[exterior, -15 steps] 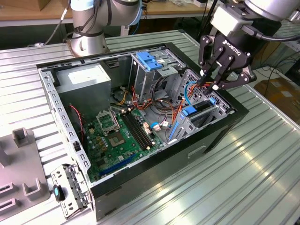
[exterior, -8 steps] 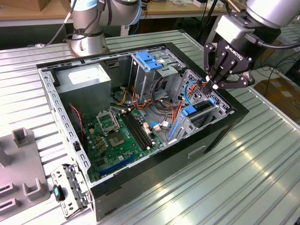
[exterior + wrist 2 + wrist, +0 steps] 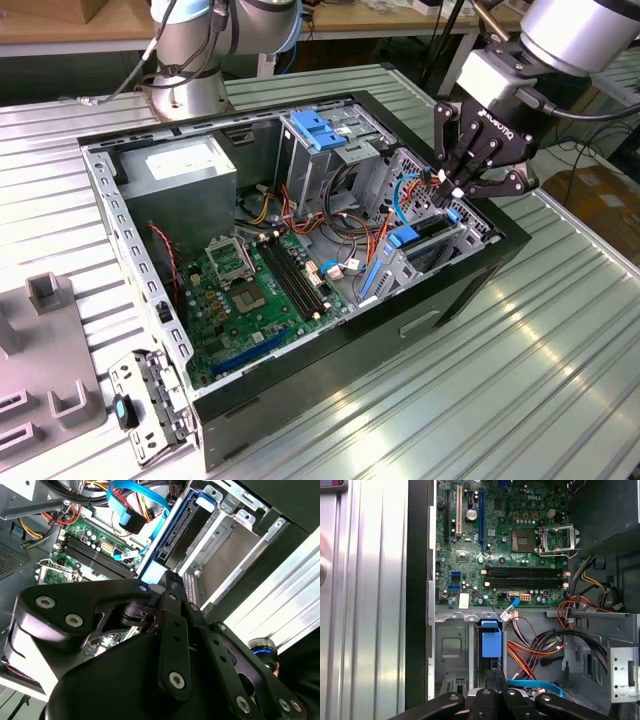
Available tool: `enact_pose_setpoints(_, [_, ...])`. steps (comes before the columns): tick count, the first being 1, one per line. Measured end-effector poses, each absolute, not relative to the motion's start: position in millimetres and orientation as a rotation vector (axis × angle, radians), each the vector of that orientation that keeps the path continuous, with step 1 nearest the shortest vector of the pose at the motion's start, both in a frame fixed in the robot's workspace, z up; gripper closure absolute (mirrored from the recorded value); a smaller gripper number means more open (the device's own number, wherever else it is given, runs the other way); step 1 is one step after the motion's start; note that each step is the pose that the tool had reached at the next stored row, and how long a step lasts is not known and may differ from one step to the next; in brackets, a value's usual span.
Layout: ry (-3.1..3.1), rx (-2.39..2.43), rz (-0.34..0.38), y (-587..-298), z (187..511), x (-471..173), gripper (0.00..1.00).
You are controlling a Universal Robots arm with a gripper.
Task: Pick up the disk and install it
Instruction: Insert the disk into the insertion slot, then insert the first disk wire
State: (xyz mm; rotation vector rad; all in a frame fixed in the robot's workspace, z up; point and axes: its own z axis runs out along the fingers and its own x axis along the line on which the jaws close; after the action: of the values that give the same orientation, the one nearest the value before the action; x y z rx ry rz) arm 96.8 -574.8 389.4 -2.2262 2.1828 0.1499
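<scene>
The disk [image 3: 425, 238] stands on edge, tilted, in the metal drive bay [image 3: 478, 232] at the corner of the open computer case on the exterior view's right. Its dark body and blue side rails [image 3: 182, 535] show in the second wrist view, and a blue rail end [image 3: 491, 642] shows in the first wrist view. My gripper [image 3: 456, 193] hangs just above the disk's upper end. Its fingers [image 3: 492, 680] lie shut against each other with nothing between them. Their tips [image 3: 169, 580] are at, or touching, the blue end of the disk.
Inside the case are the green motherboard [image 3: 255, 290], a grey power-supply box [image 3: 180, 165], a tall metal cage with a blue cap [image 3: 325, 130], and loose coloured cables [image 3: 345, 235] beside the bay. A blue data cable [image 3: 135, 517] hangs nearby. Grey fixtures [image 3: 50, 350] sit on the ribbed metal table [image 3: 520, 380].
</scene>
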Motion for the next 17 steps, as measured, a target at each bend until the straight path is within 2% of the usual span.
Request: enact_pose_setpoints(17, [2.183,-2.226,0.150,-574,389,109,0.89])
